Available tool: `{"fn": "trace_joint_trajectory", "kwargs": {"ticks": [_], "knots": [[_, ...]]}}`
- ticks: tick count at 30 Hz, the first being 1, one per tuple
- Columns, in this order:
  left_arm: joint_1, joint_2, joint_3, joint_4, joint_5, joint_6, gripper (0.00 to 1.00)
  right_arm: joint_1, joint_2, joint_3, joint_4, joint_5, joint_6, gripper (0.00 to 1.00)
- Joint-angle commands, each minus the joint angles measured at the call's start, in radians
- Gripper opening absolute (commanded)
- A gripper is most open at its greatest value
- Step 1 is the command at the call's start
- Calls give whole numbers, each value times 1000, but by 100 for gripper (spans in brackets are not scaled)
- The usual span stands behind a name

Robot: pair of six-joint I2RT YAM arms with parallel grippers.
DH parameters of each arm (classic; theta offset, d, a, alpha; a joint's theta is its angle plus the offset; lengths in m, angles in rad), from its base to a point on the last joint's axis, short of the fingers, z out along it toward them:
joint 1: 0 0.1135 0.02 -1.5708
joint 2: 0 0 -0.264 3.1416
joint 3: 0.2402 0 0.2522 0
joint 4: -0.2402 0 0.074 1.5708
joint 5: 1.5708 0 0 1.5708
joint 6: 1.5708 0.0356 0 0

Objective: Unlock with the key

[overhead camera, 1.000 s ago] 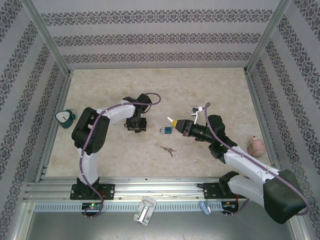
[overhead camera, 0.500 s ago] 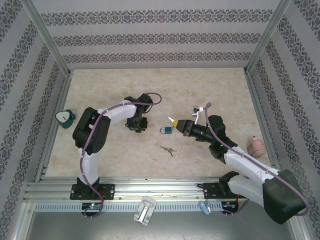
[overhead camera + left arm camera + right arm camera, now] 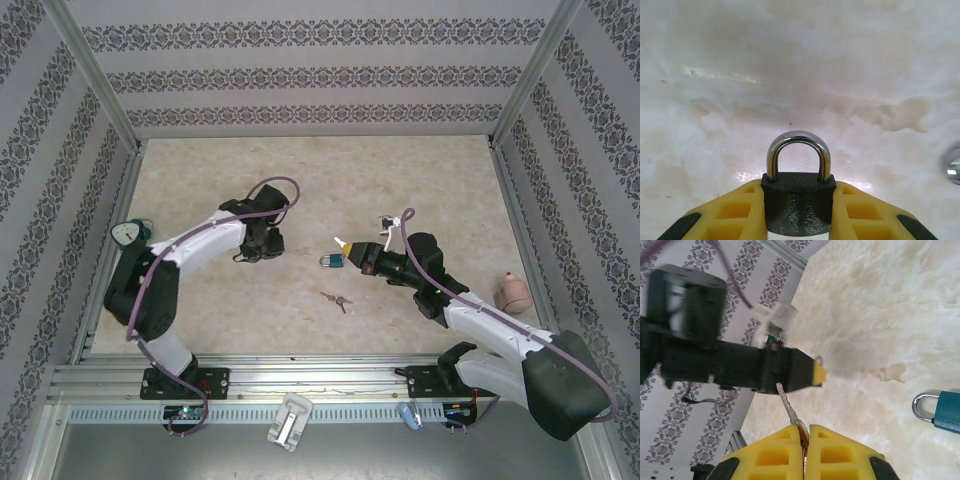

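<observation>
My left gripper [image 3: 798, 186] is shut on a black padlock [image 3: 799, 205], its yellow fingers [image 3: 735, 212] pressing the body's two sides. The silver shackle [image 3: 799, 140] is closed and points away over the table. From above, the left gripper [image 3: 262, 244] sits left of centre. My right gripper [image 3: 805, 428] is shut on a silver key [image 3: 786, 401], whose blade points up toward the left gripper [image 3: 790, 371]; blade and gripper are well apart, with a clear gap between them. A teal padlock [image 3: 333, 261] lies on the table just below the right gripper [image 3: 344, 245], also visible as the teal padlock [image 3: 944, 412].
A small bunch of spare keys [image 3: 337, 299] lies on the marble table [image 3: 400, 180] nearer the arm bases. A teal and white object [image 3: 128, 234] sits at the left rail, a pink object [image 3: 512, 292] at the right. Patterned walls enclose three sides.
The left arm's elbow has swung out to the left and its gripper has shifted a little left and back with the black padlock. The right gripper has edged down with the key.
</observation>
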Motion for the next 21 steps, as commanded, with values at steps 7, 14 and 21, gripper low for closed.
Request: {"fn": "trace_joint_trajectory", "kwargs": {"ticks": [7,14,21], "knots": [[75,-235,-133,187,127,-264,15,93,35,64,4,154,-91,0],[89,-315,-173,269,166,-427,15,179,108,93,38,280,-120,0],[89,-347,-236,369,200,-569,15,268,196,108,151,410,-144,0]]}}
